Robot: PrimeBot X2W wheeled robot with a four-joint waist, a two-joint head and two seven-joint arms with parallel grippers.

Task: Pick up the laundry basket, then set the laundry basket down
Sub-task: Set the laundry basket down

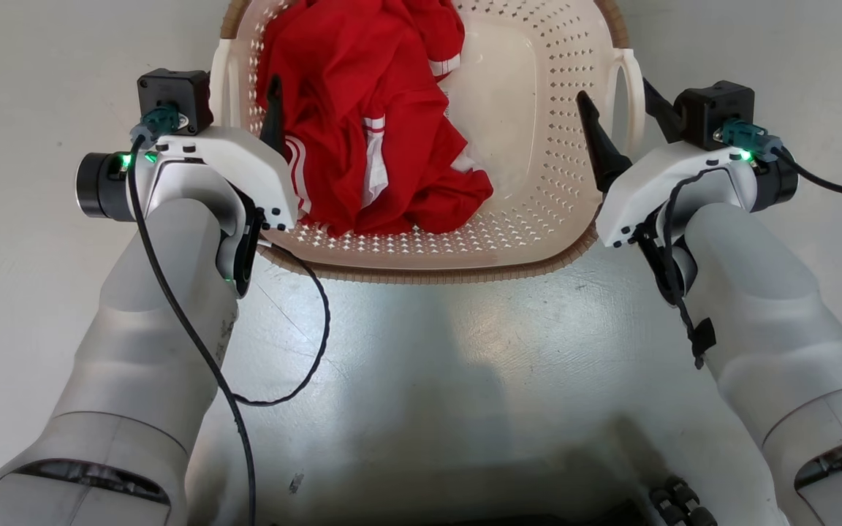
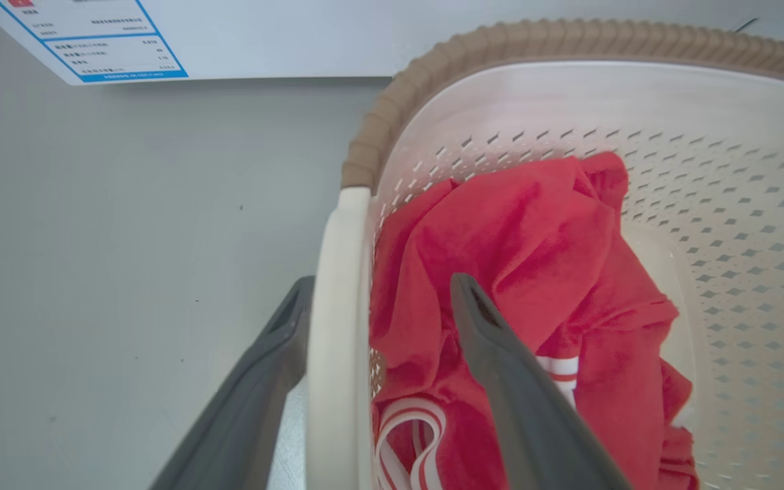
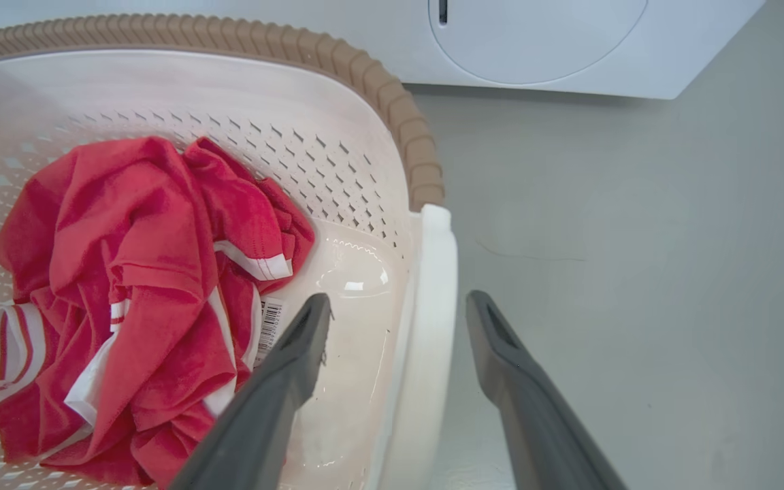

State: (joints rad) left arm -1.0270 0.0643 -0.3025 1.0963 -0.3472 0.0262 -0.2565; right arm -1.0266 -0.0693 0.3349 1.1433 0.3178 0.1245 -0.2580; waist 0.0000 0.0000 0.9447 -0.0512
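Observation:
The laundry basket (image 1: 547, 139) stands on the grey floor straight ahead, cream with perforated walls and a brown rim (image 1: 428, 276). A red garment with white stripes (image 1: 370, 109) lies crumpled in its left half. My left gripper (image 1: 245, 106) is open and straddles the left loop handle (image 2: 337, 306), one finger outside the basket and one inside over the garment (image 2: 535, 272). My right gripper (image 1: 622, 109) is open too, with the right handle (image 3: 433, 306) between its fingers. Neither pair of fingers is closed on a handle.
A white washing machine front (image 3: 535, 41) stands just beyond the basket, and a blue-edged label (image 2: 92, 41) is on it. Bare grey floor lies on both sides of the basket. My own base (image 1: 673, 504) shows at the bottom edge.

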